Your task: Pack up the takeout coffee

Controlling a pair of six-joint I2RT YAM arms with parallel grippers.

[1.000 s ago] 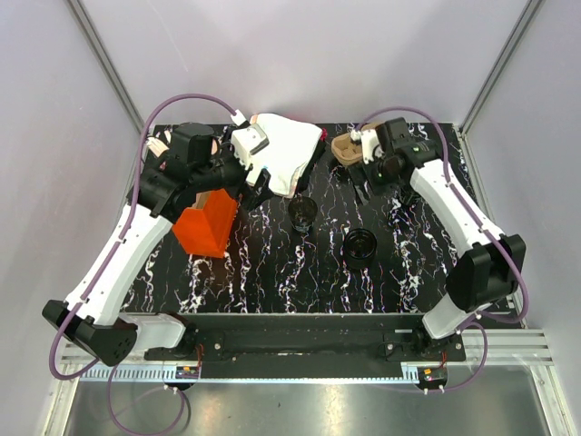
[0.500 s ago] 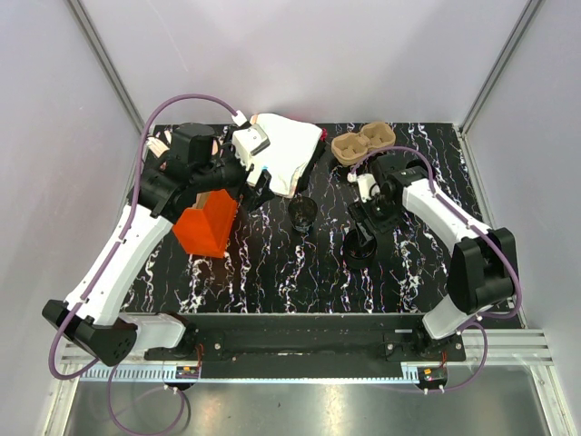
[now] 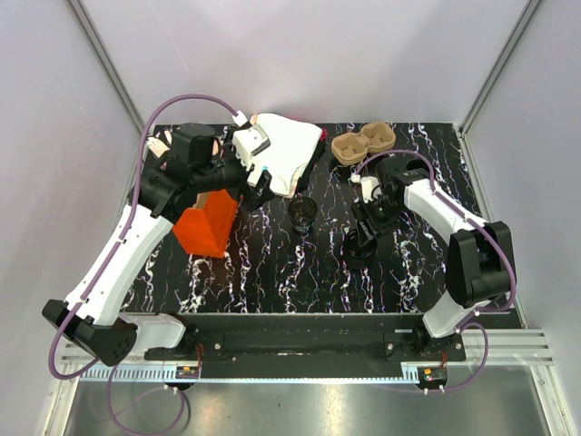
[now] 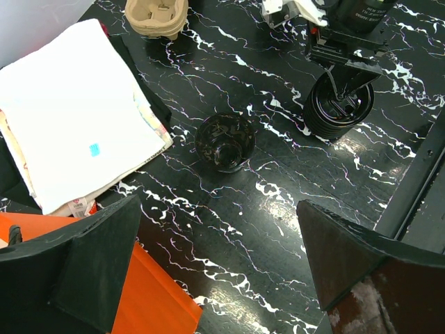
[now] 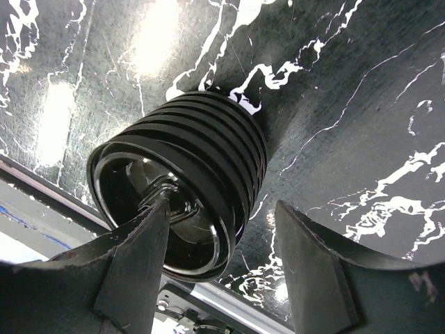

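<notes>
1. The ribbed black coffee cup stands upright on the marbled table, right of centre. It is well apart from the cardboard cup tray at the back edge.
2. Here's the key: the right gripper sits directly above it, astride the rim. One finger dips inside the mouth and the other hangs outside the wall.
3. Its jaws are apart, the outer finger clear of the ribs, nothing pinched yet.
4. The left gripper gapes wide and empty, well off to the left. I'd call this the right arm's grab.

Brown two-hollow cardboard tray sits at the back of the black marbled table. White folded cloth and an orange open box are over on the left.
</notes>
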